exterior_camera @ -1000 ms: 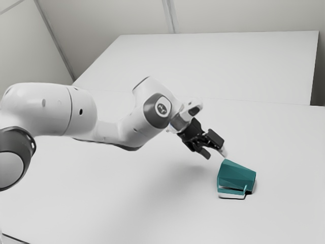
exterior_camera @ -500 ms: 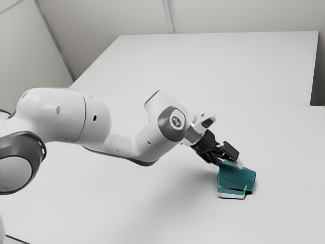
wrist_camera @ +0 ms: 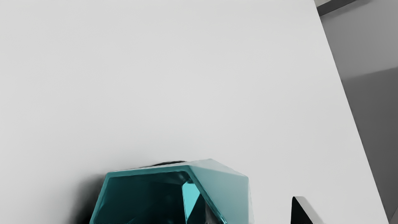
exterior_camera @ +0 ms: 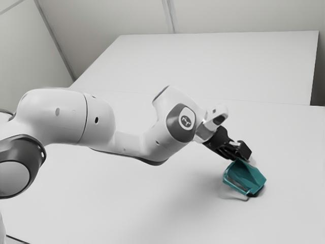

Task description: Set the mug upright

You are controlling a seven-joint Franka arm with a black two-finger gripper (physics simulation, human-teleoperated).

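Jaws point(exterior_camera: 244, 156) found standing well open, directly over the mug point(exterior_camera: 247, 177), with nothing clamped between them. One fingertip point(wrist_camera: 300, 213) is visible in the wrist view, outside the mug and apart from its faceted wall, with a strip of bare surface between the two. We note a grey shape just inside the mug's mouth, near the rim on that same side; we cannot confirm whether it is the other fingertip. Contact between the jaws and the mug cannot be established from the exterior view, where the two overlap. The mug, teal and angular, is not upright: it lies tipped over on the pale surface point(exterior_camera: 152, 208), its open end facing the exterior view's left and somewhat toward the camera. Compared with half a second ago, we record that the mug has turned and shifted toward the exterior view's right. Its handle cannot be made out clearly. A dark shadow point(wrist_camera: 85, 205) lies on the surface beside the mug. The white arm point(exterior_camera: 172, 122) reaches in from the exterior view's left, its hand angled downward. In the wrist view we observe the straight edge of the surface, well apart from the mug, with darker grey ground beyond.
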